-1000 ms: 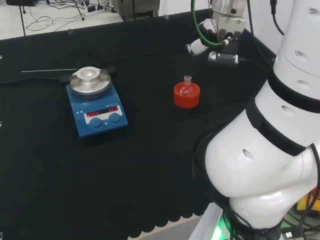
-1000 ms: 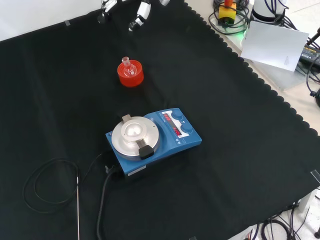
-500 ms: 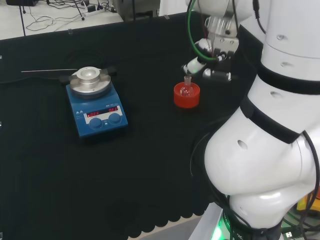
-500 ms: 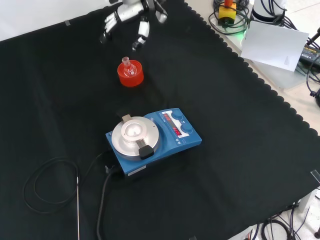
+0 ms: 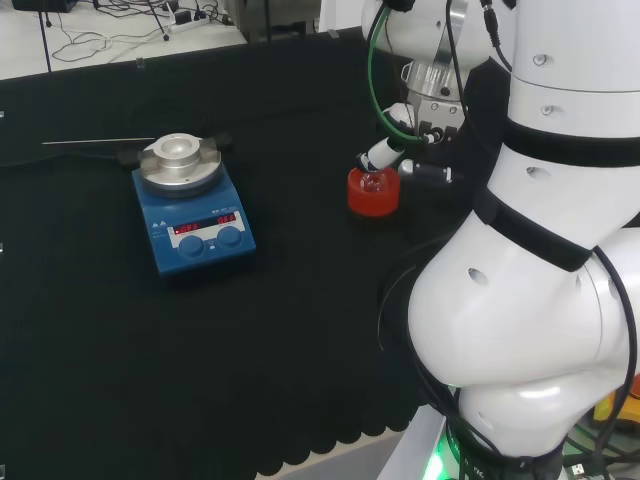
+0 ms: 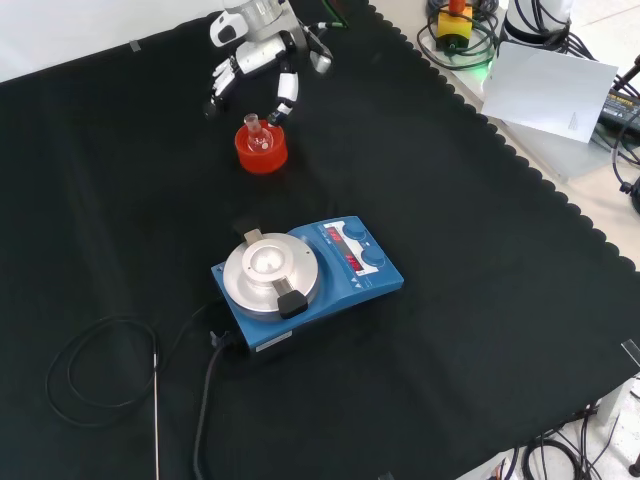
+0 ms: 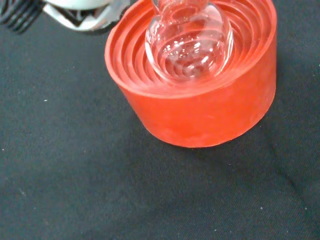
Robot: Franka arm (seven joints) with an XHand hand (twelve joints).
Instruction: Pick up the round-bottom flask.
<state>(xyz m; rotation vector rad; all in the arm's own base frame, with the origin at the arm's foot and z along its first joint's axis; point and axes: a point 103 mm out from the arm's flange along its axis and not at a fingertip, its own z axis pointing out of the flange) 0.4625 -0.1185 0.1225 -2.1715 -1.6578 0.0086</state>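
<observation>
Black cloth is covering your desk (image 6: 480, 330); the round-bottom flask (image 6: 256, 131) is sitting in its red ribbed stand (image 6: 262, 149). Your hand (image 6: 262, 62) is hovering, fingers (image 6: 283, 103) spread, holding nothing. Thin, slippery glass: pinch the neck gently.
</observation>
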